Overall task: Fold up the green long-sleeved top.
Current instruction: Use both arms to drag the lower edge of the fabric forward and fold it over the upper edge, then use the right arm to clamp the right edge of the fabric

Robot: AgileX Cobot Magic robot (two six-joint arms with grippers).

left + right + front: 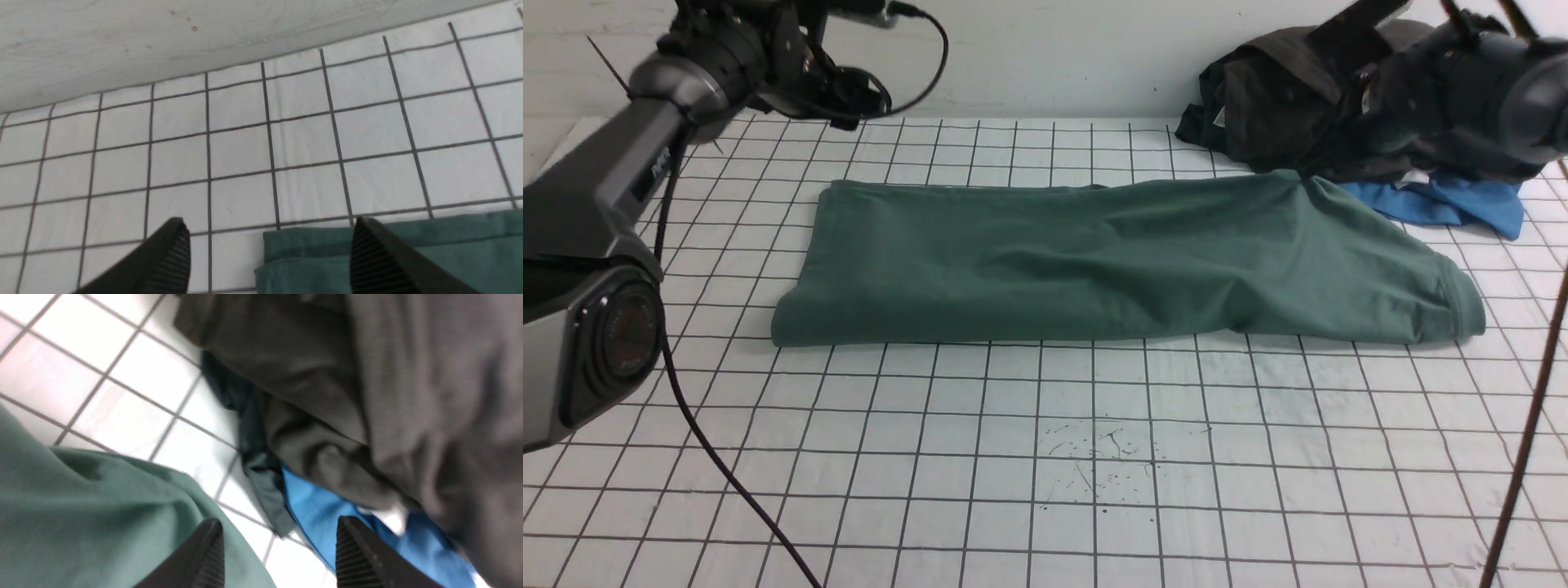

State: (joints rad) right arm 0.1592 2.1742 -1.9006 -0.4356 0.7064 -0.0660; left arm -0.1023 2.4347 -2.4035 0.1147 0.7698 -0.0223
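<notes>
White cloth ruled in a dark grid covers the whole surface, and a plain pale wall closes it off at the back. Across the middle lies the green long-sleeved top, folded into one long band running left to right, its near edge fairly straight, soft creases along its length and a hemmed end at the right. At the far right corner a dark charcoal garment sits heaped against the wall, and the green band's far right edge reaches up to it. Both arms are raised above the far side: the left arm comes in from the near left, the right arm hangs in front of the dark heap. A bright blue garment pokes out from under the heap, just beside the green cloth. From its wrist camera, the left pincer is spread wide with nothing between its ribbed fingers, poised over the top's far left corner. The right pincer is likewise spread wide and holding nothing, above where green, blue and charcoal cloth meet. A black cable trails down at the near left, and small ink scribbles mark the cloth in front.
</notes>
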